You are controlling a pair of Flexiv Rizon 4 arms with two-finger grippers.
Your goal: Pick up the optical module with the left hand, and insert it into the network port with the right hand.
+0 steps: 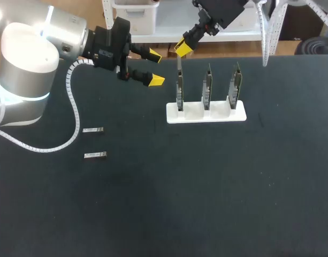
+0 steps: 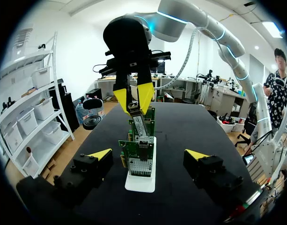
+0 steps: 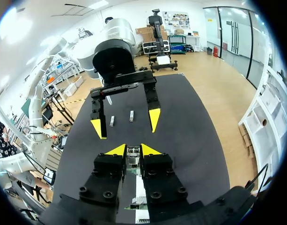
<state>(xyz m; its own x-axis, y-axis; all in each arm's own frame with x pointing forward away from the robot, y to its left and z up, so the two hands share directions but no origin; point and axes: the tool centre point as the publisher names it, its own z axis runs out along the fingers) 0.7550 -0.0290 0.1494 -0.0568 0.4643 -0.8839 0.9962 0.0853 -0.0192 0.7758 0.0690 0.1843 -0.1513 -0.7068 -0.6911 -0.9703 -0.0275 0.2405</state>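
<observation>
Black matte surface across all three views. Toward its far side, a white stand with three green cards upright in a row, seen edge-on from the head view.

Directly above the left-end card, the right hand, coming in from the far right corner and pointing down at a slant. Closed narrowly on the optical module, one yellow tip pressed to each side. In the left wrist view, a slim silver bar hanging below those fingers. Lower end of the module right at the top edge of that card, at the metal network port; impossible to tell whether inside it or only touching. In the right wrist view, only a small part of the module visible between the two tips, with the card straight below.

Left hand held off the surface just to the left of the stand, pointing sideways along the row of cards. Spread wide and holding nothing. Clear of the cards, the stand and the right hand. From its own wrist view, the left-end card and the module framed in the gap between its tips, yet farther ahead and untouched.

Two spare modules lying flat on the surface at the left, one nearer the robot than the other, close together and roughly parallel. Well apart from the stand and from both hands. In the right wrist view, visible side by side beyond the left hand.
</observation>
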